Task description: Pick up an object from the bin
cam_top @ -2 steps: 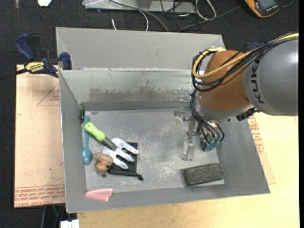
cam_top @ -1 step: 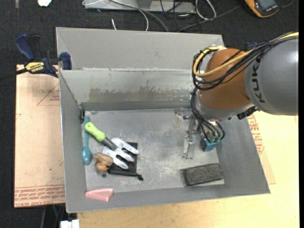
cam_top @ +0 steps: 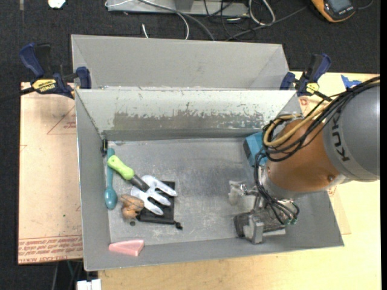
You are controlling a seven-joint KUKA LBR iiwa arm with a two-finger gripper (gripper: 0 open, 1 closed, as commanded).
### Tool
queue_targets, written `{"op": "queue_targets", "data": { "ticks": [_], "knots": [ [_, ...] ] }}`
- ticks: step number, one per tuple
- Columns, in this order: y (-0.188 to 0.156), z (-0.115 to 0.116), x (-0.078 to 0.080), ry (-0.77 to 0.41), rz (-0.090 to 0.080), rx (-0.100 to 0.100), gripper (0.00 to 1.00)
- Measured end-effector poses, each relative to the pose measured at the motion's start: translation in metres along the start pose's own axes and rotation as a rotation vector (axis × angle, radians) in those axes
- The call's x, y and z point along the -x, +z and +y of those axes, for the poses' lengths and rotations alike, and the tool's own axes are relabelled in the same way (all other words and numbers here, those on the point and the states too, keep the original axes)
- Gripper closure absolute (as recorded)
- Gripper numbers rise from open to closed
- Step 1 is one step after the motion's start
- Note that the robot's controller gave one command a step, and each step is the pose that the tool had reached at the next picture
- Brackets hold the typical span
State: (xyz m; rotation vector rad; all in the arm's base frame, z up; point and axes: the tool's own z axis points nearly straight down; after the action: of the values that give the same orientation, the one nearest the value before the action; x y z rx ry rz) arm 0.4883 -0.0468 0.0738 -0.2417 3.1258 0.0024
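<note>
Objects for picking lie along the left side of the grey metal bin [cam_top: 181, 110], well apart from the gripper [cam_top: 260, 227]. Nearest the front left corner is a pink wedge [cam_top: 127, 246], lying alone on bare floor; it looks light and possibly soft, and its clear surroundings would make its thicker end the easiest place to pinch. Behind it is a small cluster: a brown walnut-like lump [cam_top: 130, 206], probably hard, rounded and apt to roll; a green-handled hand fork, its white forked head resting on a flat black piece [cam_top: 158, 215], both likely light and stiff, the fork best taken across its handle; and a teal spoon [cam_top: 110, 192] just beside the left wall, thin and likely slippery. A teal block [cam_top: 253, 145] sits near the back wall, touching or just beside the arm [cam_top: 302, 162]; whether it is loose cannot be told. The gripper hangs low over the front right floor, under looped cables, and whether it is open or closed cannot be told.
</note>
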Motion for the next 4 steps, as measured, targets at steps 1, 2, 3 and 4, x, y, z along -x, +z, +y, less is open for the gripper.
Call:
{"op": "queue_targets", "data": {
  "ticks": [1, 2, 3, 4],
  "knots": [
    [-0.016, 0.007, 0.016, -0.008, 0.002, 0.001, 0.00],
    [-0.026, -0.021, -0.005, -0.003, -0.006, -0.002, 0.00],
    [0.001, -0.027, -0.004, -0.040, -0.018, -0.002, 0.00],
    [0.002, -0.032, -0.004, 0.025, -0.008, 0.001, 1.00]
  ]
}}
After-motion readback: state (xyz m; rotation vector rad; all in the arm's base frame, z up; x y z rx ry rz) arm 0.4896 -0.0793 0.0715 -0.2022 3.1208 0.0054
